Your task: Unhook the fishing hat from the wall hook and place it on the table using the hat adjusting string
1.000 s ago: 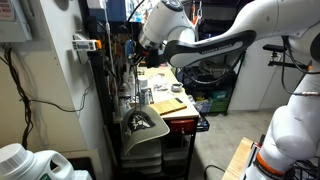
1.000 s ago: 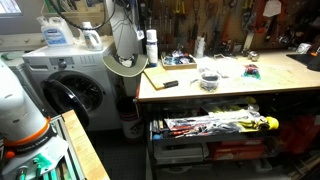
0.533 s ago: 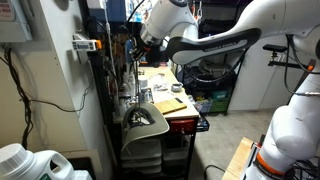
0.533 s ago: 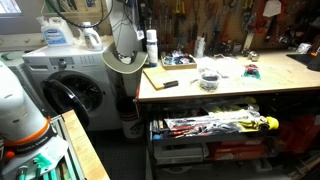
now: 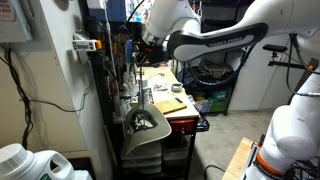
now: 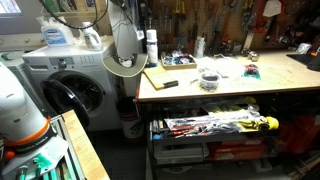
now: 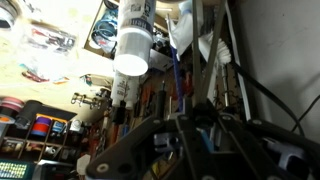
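Hat (image 6: 122, 52) hangs at the counter's (image 6: 238, 88) left end; dark fingers (image 7: 140, 148) blurred, they hold the hat.

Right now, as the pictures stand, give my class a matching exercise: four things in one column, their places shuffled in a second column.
Things:
1. fishing hat
2. white bottle
3. washing machine
4. open drawer

Places:
A. under the top of the table
B. standing on the table near its end
C. hanging in the air beside the table's end
D. beside the table, beyond the hat

Pairs: 1-C, 2-B, 3-D, 4-A
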Tool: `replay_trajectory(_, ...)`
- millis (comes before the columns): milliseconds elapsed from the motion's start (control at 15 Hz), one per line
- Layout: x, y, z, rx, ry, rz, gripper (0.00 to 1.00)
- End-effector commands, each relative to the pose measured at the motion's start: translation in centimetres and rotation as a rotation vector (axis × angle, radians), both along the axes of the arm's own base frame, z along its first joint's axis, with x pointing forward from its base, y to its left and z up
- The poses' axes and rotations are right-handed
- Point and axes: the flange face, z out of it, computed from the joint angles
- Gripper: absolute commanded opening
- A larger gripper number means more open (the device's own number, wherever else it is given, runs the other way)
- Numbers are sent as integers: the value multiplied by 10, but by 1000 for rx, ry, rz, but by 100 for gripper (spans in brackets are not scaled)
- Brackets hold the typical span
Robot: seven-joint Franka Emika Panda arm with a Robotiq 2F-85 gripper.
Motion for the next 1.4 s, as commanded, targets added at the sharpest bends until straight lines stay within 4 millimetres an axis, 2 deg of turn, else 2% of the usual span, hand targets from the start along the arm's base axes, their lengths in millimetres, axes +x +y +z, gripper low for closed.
replay_trajectory(0, -28, -6, 9, 2, 80, -32, 4)
replay_trajectory(333, -57, -22, 21, -61, 133, -77, 4)
replay_trajectory(800, -80, -56, 34, -119, 155, -90, 4)
replay_trajectory(867, -80, -63, 35, -110, 144, -113, 4)
replay_trajectory(933, -68, -46, 35, -109, 138, -99, 14)
replay_trajectory(1133, -72, -57, 37, -111, 132, -117, 14)
replay_trajectory(1333, -73, -58, 36, -113, 134, -117, 14)
